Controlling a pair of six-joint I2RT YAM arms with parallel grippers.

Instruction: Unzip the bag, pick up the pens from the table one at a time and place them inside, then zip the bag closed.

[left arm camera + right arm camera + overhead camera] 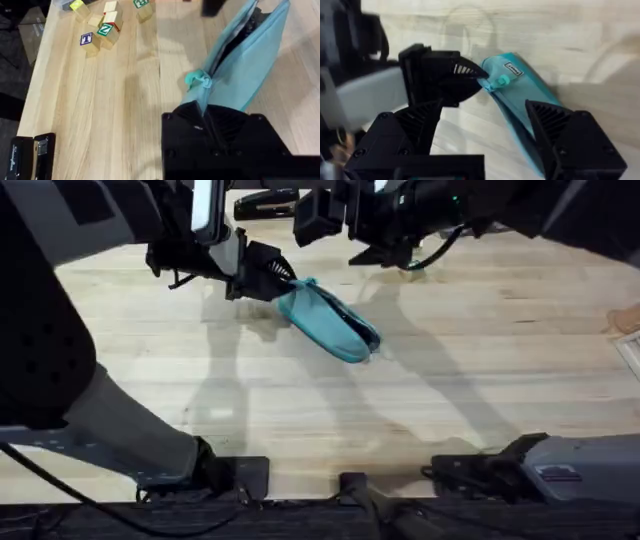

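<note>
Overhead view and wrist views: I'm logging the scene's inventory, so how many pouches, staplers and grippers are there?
Pouch: 1, the bag
Stapler: 1, the stapler
Grippers: 2, the left gripper and the right gripper
Total: 4

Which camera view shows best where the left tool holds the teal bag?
The right wrist view: the left tool pinches the bag at its end by the small tab, seen from the side. The overhead view shows the bag whole but small. The left wrist view shows the bag partly behind its own tool.
</note>
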